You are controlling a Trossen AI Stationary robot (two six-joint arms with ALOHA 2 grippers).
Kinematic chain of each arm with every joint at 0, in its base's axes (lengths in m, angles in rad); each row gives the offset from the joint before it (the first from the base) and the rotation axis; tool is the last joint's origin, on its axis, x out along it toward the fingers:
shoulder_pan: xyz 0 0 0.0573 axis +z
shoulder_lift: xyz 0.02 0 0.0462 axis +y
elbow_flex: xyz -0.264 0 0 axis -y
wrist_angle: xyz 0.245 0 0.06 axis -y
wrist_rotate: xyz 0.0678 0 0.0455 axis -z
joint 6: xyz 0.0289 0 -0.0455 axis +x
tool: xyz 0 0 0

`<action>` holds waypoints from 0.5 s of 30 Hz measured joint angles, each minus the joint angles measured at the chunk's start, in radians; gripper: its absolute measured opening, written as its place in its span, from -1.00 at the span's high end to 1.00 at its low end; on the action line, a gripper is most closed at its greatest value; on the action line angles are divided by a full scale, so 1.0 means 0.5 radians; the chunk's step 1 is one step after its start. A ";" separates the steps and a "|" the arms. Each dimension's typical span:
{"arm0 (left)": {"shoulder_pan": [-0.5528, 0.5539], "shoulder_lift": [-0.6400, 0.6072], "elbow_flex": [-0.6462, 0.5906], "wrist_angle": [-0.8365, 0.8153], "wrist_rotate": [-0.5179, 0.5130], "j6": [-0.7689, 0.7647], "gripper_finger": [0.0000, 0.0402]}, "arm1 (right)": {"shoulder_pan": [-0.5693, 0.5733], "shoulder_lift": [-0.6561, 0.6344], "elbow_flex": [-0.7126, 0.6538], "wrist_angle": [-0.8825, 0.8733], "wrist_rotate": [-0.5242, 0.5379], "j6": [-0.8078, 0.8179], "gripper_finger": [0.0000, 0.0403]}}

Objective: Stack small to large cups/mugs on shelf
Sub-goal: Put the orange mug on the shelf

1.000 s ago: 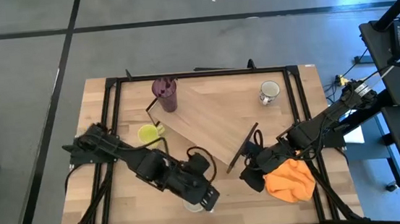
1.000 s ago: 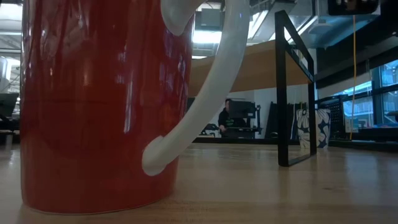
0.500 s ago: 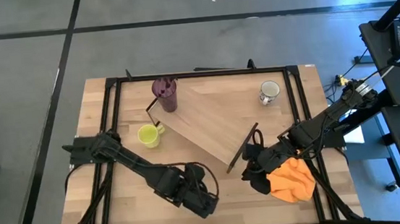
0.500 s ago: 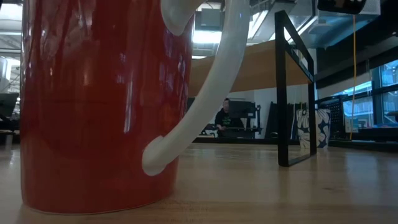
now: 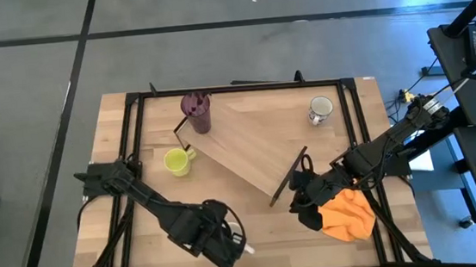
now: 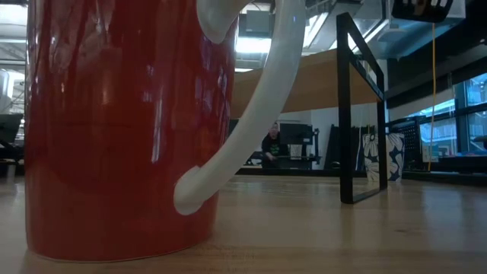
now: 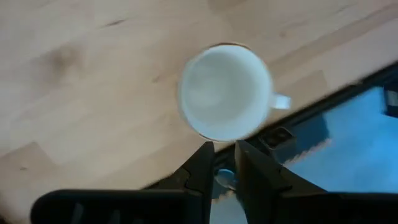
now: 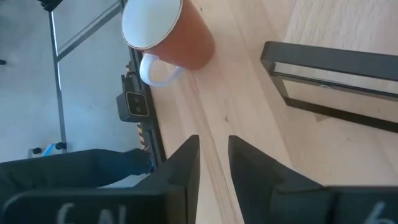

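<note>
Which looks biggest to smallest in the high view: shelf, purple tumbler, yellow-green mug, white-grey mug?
1. Shelf, by far the largest.
2. Purple tumbler.
3. Yellow-green mug and white-grey mug look much alike from above; not ranked against each other.

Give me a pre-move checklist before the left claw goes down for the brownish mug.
1. Left claw over the brownish mug: ok, though the mug lies just ahead of the fingertips, not between them.
2. Left claw empty: ok.
3. Finger gap wide enough for the mug wall: not ok, the fingers stand only narrowly apart.
4. Mug upright, mouth up: ok.
5. Right claw out of the way: ok, it waits by the orange cloth.
6. Shelf top free for stacking: cannot tell.
</note>
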 joint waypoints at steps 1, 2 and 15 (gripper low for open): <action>0.006 0.011 -0.009 0.000 0.001 0.001 0.70 | 0.000 0.000 0.000 0.000 0.001 0.000 0.57; 0.013 0.022 -0.020 0.011 0.007 0.013 0.70 | 0.000 0.000 0.000 0.000 0.003 0.001 0.57; 0.050 0.082 -0.144 -0.022 0.009 0.126 0.70 | 0.000 -0.001 0.000 -0.002 0.050 0.011 0.57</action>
